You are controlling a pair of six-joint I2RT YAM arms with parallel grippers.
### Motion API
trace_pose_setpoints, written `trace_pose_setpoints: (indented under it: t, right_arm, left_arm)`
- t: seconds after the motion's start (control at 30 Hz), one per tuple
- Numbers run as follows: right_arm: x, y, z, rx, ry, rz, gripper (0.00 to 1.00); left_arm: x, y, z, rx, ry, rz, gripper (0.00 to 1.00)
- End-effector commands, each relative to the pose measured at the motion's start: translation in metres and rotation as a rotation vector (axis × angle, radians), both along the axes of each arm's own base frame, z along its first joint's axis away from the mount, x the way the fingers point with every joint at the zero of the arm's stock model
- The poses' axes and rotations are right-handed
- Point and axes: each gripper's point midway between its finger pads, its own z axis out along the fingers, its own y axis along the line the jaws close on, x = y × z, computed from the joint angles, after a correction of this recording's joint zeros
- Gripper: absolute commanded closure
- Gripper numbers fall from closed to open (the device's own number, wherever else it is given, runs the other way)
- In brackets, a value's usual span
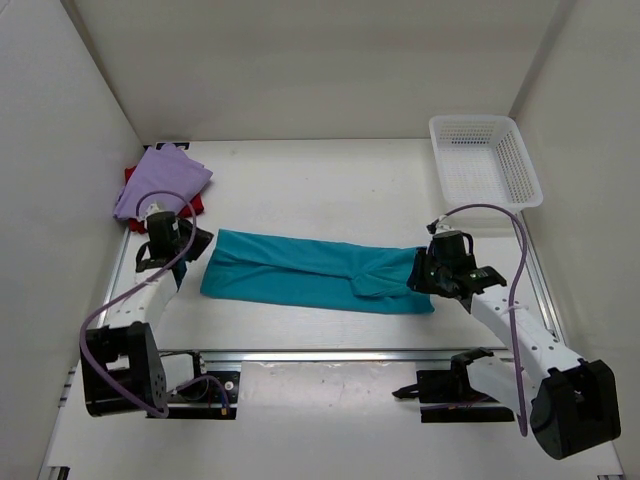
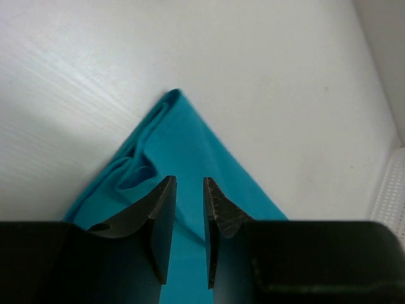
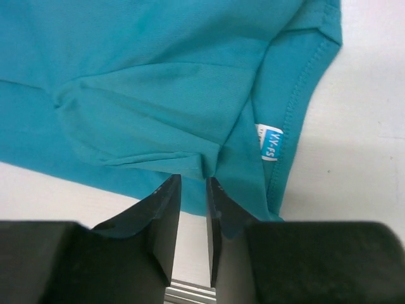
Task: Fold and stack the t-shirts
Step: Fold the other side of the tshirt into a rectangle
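The left end effector (image 2: pixel 190 182) and right end effector (image 3: pixel 193 179) are sitting slightly apart, gripping nothing, at opposite ends of the teal t-shirt (image 1: pixel 300 270).

Matt teal cloth t-shirt (image 1: pixel 315 272); plastic mesh basket (image 1: pixel 524 165)

The left arm (image 1: pixel 130 310) rises from its base at the near left, elbow folded. Its wrist is turned inward so that the left pincer (image 1: pixel 197 243) points toward the middle, and its two dark fingers (image 2: pixel 161 215) stand parallel with a slim gap between them. The right arm (image 1: pixel 520 340) stretches forward and leftward from the near right, and the right pincer (image 1: pixel 424 272) faces left and tilts downward, its fingers (image 3: pixel 164 215) likewise slightly parted.
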Motion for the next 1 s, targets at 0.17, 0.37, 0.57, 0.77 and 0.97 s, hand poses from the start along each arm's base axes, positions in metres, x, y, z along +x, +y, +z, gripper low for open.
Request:
trace_pose_setpoints:
  t: [0.17, 0.37, 0.57, 0.77, 0.97]
  right_arm:
    - [0.032, 0.059, 0.021, 0.078, -0.085, 0.137, 0.96]
    - [0.027, 0.066, -0.007, -0.003, -0.022, 0.135, 0.98]
    - [-0.015, 0.068, -0.030, 0.045, 0.050, 0.130, 1.00]
    - [-0.028, 0.083, -0.006, 0.090, 0.035, 0.202, 0.99]
    - [0.010, 0.038, 0.008, 0.108, -0.056, 0.067, 0.98]
  left_arm:
    - [0.009, -0.084, 0.030, 0.076, -0.173, -0.235, 0.66]
    - [0.004, -0.135, 0.001, 0.086, -0.097, -0.397, 0.66]
    - [0.003, -0.121, -0.048, -0.105, 0.036, -0.341, 0.70]
    - [0.014, -0.099, -0.040, -0.199, 0.015, -0.274, 0.72]
    - [0.018, -0.087, -0.015, -0.067, -0.065, -0.239, 0.69]
